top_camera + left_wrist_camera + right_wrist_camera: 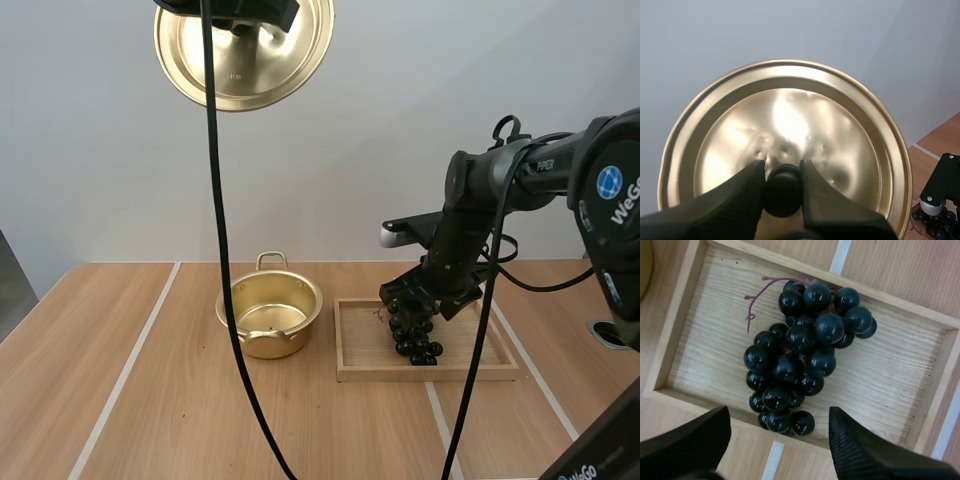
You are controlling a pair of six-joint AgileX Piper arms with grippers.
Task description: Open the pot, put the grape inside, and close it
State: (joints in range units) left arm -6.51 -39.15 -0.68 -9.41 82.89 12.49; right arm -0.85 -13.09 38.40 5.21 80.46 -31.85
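A grape bunch [800,360] is lying roughly across the wooden tray's [890,385] width, stem pointing toward the open pot [270,345], beneath the right gripper [779,412], jaws spread, while the left gripper [782,167] is pinching the raised lid's [790,115] knob [782,192].

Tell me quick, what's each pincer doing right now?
Left pincer: closed on the knob of the lid, held high above the pot.
Right pincer: open, over the grapes in the wooden tray.

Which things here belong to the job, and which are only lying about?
Job: pot, open; lid, held in the left gripper; grapes, under the open right gripper.
Lying about: wooden tray holding the grapes; table.
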